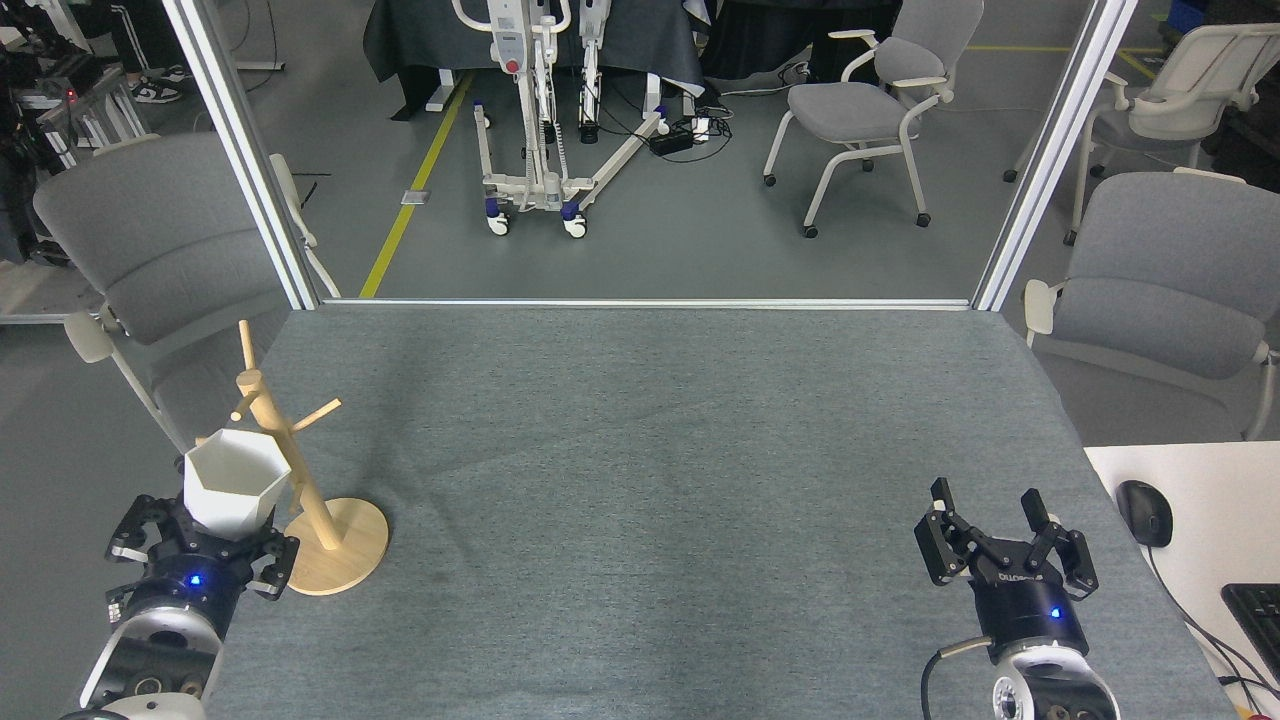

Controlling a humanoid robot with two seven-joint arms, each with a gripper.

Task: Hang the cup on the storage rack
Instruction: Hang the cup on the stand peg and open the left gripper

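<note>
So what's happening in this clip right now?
The left tool holds a white cup upright, right beside the post of a wooden mug rack on the grey table. The cup is on a left peg, and the left tool is opening to let go. The right tool sits open and empty at the near right.

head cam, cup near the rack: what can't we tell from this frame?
- Head view: how far the cup is onto the storage rack's peg; they overlap, with no depth cue.
- The cup hides the rack's lower left peg and the left gripper fingertips.
- No cup handle shows.
- The right gripper is open and idle.
</note>
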